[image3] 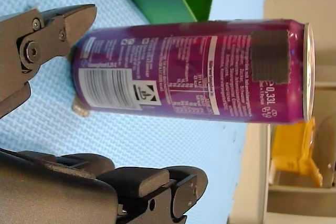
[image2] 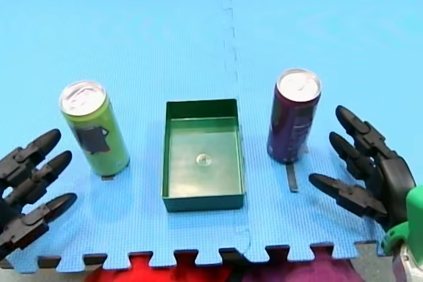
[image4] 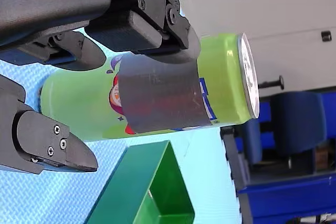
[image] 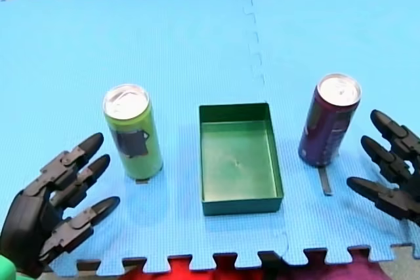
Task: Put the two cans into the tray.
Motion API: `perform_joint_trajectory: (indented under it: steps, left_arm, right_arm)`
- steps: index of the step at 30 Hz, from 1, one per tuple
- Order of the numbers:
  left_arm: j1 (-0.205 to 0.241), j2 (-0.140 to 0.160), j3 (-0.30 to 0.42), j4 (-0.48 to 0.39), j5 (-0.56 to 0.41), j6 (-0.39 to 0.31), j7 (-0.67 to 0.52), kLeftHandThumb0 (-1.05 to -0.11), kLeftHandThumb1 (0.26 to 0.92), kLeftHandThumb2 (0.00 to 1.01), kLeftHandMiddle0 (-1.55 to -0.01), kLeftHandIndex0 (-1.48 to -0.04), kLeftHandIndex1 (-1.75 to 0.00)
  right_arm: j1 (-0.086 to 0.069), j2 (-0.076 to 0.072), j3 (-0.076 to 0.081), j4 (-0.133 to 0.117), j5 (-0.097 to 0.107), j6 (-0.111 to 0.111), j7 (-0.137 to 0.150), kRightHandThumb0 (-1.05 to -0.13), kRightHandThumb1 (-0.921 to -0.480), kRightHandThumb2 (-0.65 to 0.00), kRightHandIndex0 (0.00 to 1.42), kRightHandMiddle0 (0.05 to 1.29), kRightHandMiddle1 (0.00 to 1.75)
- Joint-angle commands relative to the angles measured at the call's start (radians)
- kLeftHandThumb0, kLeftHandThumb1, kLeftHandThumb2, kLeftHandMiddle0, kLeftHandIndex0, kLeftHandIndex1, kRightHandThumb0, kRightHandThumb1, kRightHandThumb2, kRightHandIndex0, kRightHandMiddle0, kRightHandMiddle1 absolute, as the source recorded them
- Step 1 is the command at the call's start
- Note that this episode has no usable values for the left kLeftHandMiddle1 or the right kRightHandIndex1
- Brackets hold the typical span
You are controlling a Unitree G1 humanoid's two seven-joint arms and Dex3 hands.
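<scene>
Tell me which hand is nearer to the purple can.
Right. The right hand is just beside the purple can on its outer side, not touching it. The left hand is far across the green tray, next to the green can.

glossy metal cans [image: 133, 132], textured foam mat [image: 197, 44]

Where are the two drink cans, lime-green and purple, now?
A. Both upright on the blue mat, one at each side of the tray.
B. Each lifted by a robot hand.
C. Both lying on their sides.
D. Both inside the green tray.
A: the lime-green can stands left of the green rectangular tray and the purple can right of it, on the blue foam mat; the left hand and right hand hold nothing.
</scene>
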Motion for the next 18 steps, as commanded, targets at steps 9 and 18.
perform_joint_trajectory:
  steps: [9,18]
  left_arm:
    - [0.002,0.017,0.006,0.004,-0.01,-0.009,-0.011,-1.048,0.871,0.02,-0.48,-0.5,0.0]
    - [-0.009,0.021,0.013,0.028,-0.012,-0.014,-0.01,-1.048,0.899,0.02,-0.48,-0.49,0.0]
  right_arm:
    - [-0.042,-0.025,0.056,0.025,-0.103,-0.038,-0.104,-1.048,-0.759,-0.024,0.27,0.27,0.0]
    - [-0.104,-0.035,0.089,0.069,-0.156,-0.021,-0.162,-1.048,-0.762,-0.015,0.27,0.26,0.0]
